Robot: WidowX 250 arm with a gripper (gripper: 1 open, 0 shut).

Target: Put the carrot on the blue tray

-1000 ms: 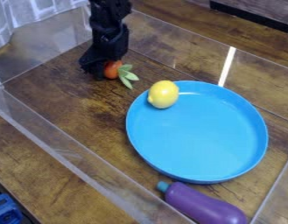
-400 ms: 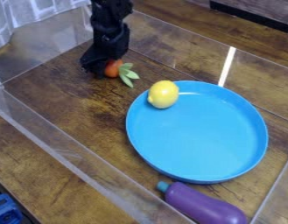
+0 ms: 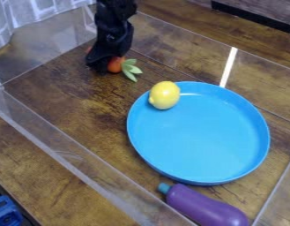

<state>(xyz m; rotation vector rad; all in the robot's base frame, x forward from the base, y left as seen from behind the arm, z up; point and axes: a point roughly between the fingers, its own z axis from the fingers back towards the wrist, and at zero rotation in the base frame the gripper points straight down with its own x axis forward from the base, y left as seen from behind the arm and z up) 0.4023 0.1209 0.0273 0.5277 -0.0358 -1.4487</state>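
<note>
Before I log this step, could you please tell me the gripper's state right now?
Gripper: around the carrot; whether it is closed on it can't be told.

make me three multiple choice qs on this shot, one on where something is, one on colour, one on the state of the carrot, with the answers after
1. Where is the toy lemon?
a) beside the eggplant
b) at the rim of the round tray
c) under the gripper

2. What colour is the round tray?
a) green
b) red
c) blue

3. How do things stand with the carrot?
a) on the wood surface side, off the tray, with the gripper at it
b) lying in the middle of the tray
c) lying against the eggplant

Answers:
1 b: the yellow lemon sits at the rim nearest the carrot.
2 c: the tray is bright blue all over.
3 a: the carrot, leaves showing, is away from the tray, and the dark gripper is right over it.
</note>
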